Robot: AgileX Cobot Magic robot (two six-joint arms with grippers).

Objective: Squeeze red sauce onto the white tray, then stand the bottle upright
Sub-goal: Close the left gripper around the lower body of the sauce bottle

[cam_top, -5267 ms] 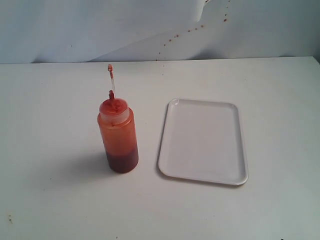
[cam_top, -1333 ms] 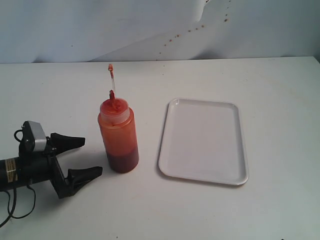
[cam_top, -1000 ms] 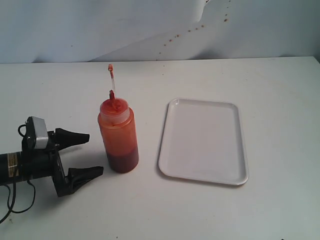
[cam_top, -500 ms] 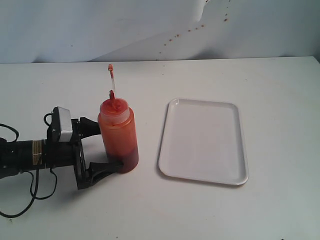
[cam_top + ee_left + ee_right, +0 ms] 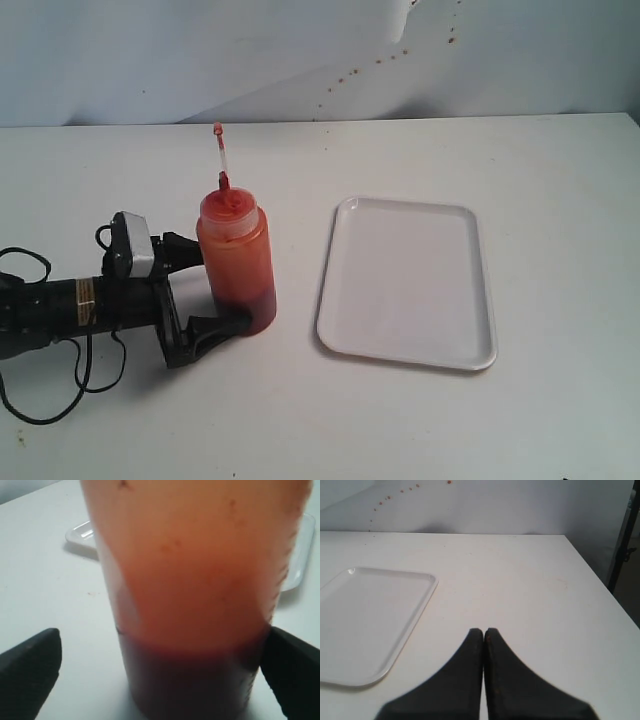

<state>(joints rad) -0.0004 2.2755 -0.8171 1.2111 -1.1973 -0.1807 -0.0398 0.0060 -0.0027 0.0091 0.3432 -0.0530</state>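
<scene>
Two grippers: one is set at the bottle, the other is kept aside.
Left gripper point(image 5: 220, 288): spread wide and low over the table point(image 5: 500, 160), with the bottle point(image 5: 237, 262) between the jaws; nothing is pinched yet.
Bottle: upright, left of the tray point(image 5: 405, 280) and apart from it, cap held off the nozzle by its strap.
Sauce point(image 5: 247, 310): settled at the bottle's base; none is seen on the tray.
Tray: laid flat nearby, likely so only a short carry is needed.
Right gripper point(image 5: 484, 632): pressed together, empty, parked by the tray's other side.
</scene>
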